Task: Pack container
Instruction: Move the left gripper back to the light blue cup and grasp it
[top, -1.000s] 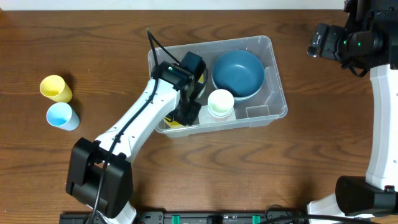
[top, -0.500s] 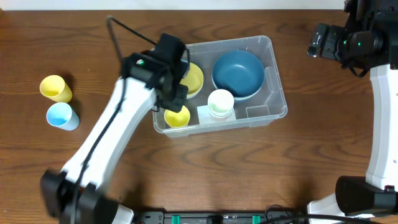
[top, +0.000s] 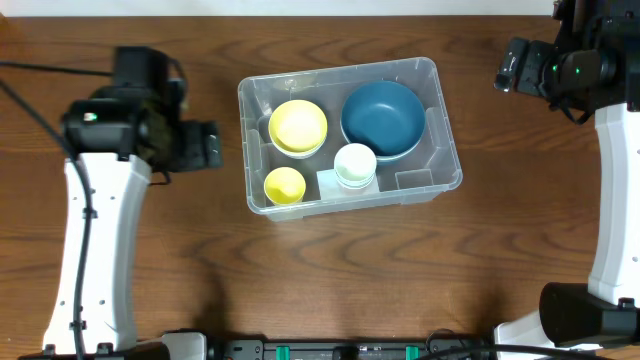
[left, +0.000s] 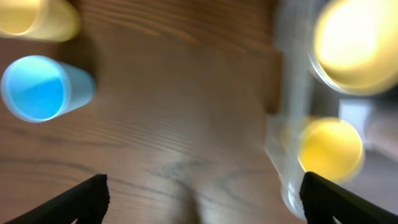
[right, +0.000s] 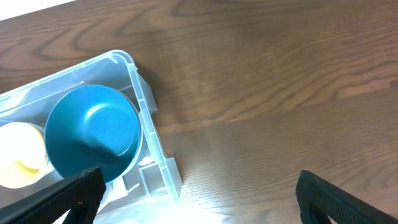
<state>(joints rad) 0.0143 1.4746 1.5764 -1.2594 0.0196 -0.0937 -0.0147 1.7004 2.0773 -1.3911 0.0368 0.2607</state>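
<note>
At the centre of the wooden table (top: 330, 260) sits the clear container (top: 447, 150). The left gripper (top: 203, 146), at the container's 9 o'clock and apart from it, has its fingers spread wide and holds nothing. The right gripper (right: 199, 198), at 2 o'clock, is likewise spread and empty. Inside the container are a dark blue bowl (top: 382, 118) at 2 o'clock, a yellow bowl (top: 298, 127) at 10 o'clock, a white cup (top: 354, 165) at 6 o'clock and a yellow cup (top: 285, 186) at 8 o'clock. The left wrist view shows a blue cup (left: 43, 87) and a second yellow cup (left: 37, 18), both blurred, on the table outside the container.
</note>
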